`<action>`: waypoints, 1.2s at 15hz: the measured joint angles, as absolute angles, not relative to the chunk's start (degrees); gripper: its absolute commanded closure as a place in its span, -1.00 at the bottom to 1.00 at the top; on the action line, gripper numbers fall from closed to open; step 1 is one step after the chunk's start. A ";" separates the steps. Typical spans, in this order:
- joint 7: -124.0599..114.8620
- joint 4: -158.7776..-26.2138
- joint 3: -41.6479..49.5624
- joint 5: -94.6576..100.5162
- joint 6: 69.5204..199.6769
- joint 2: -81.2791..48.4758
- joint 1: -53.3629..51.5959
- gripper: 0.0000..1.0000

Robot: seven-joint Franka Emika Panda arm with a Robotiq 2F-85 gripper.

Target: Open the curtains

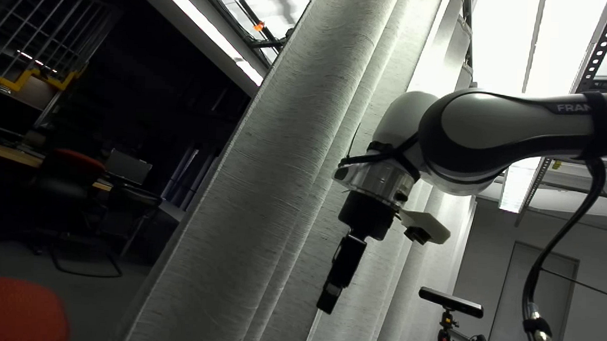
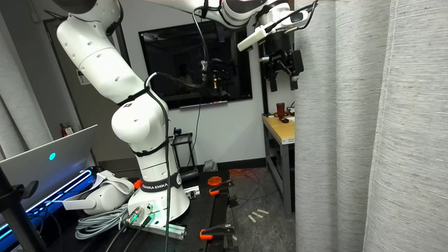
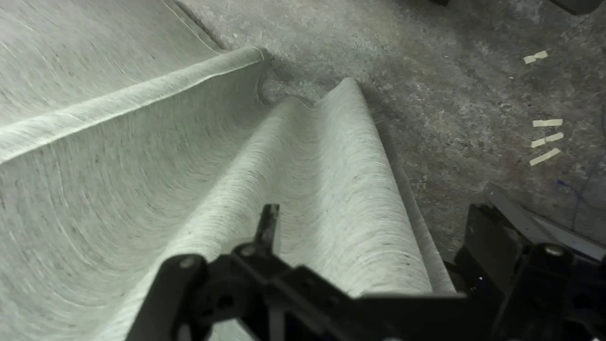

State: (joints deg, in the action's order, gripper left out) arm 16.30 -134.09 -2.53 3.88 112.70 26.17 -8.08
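Note:
The curtains (image 1: 289,155) are tall pale grey-white drapes with long pleats. They also fill the right side of an exterior view (image 2: 353,133) and much of the wrist view (image 3: 350,189), where their lower hem reaches the floor. My gripper (image 1: 329,300) points down in front of the pleats. In an exterior view the gripper (image 2: 284,85) shows spread fingers, with one finger just beside the curtain's edge. In the wrist view the gripper (image 3: 375,208) is open. Curtain folds and an edge appear between its fingers, but I cannot tell whether the cloth is at fingertip depth.
A wooden table (image 2: 280,129) with a red cup (image 2: 280,109) stands behind the curtain edge. A laptop (image 2: 52,154), white headset (image 2: 108,196) and clamps (image 2: 218,231) surround the robot base. A camera on a stand (image 1: 450,302) and a red chair (image 1: 21,307) show too.

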 measured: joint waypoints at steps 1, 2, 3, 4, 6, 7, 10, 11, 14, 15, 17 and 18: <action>17.11 -134.14 -2.60 3.80 113.12 26.77 -8.73 -1.00; 17.47 -134.22 -2.73 3.80 114.20 27.41 -9.35 -1.00; 17.59 -134.32 -2.85 3.80 115.60 28.00 -9.96 -1.00; 17.60 -134.40 -3.00 3.80 117.19 28.52 -10.53 -1.00; 17.54 -134.53 -3.39 3.66 120.69 29.34 -11.49 -1.00; 17.34 -134.57 -3.63 3.57 122.46 29.63 -11.91 -1.00; 15.42 -134.60 -4.30 2.74 127.64 30.44 -12.59 -1.00; 14.25 -134.62 -4.57 2.33 129.49 30.71 -12.64 -1.00; 9.37 -134.75 -5.85 1.95 136.23 31.38 -12.62 -1.00; 7.36 -134.84 -6.49 1.95 138.95 31.56 -12.55 -1.00; 3.55 -134.95 -7.96 2.22 144.38 31.88 -12.10 -1.00; 1.74 -135.02 -8.76 2.54 147.19 32.06 -11.62 -1.00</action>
